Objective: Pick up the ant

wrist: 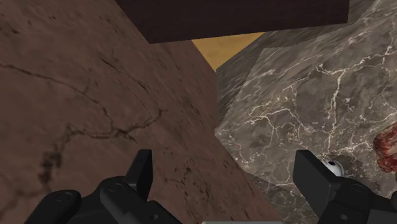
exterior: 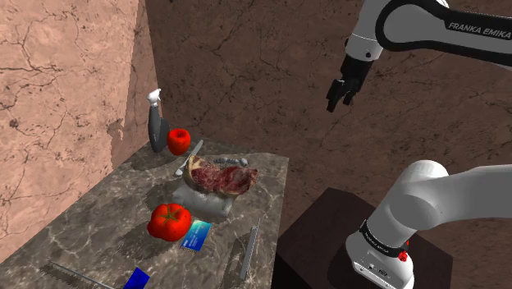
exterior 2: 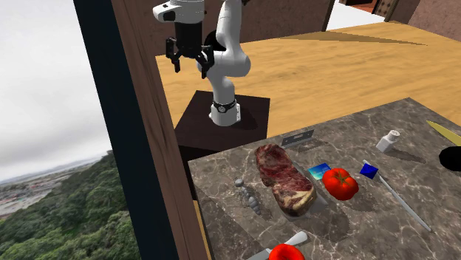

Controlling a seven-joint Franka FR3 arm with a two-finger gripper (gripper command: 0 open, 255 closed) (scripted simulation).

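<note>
two fingers [wrist: 141,170] wide apart and empty, our claw [exterior: 339,102] hangs high; we should drop squarely over the ant [exterior 2: 247,193] beside the meat [exterior 2: 284,181].

- A dark, white-veined marble counter [exterior: 90,238] stood against a cracked brown wall [exterior: 57,98].
- A slab of raw red meat [exterior: 220,176] lay on a grey base near the counter's middle.
- One red tomato [exterior: 169,222] sat just beside the meat, close to a blue card [exterior: 195,237]; a second tomato [exterior: 178,140] sat near the wall.
- A dark upright object with a white top [exterior: 153,123] leaned beside the second tomato.
- A flat grey blade [exterior: 249,250] lay along the counter's edge, and a small blue square [exterior: 137,278] lay apart from it.
- A white shaker [exterior 2: 388,139] stood upright on the counter.
- A wooden floor [exterior 2: 332,66] spread beyond the counter, and forested hills [exterior 2: 66,214] lay outside.
</note>
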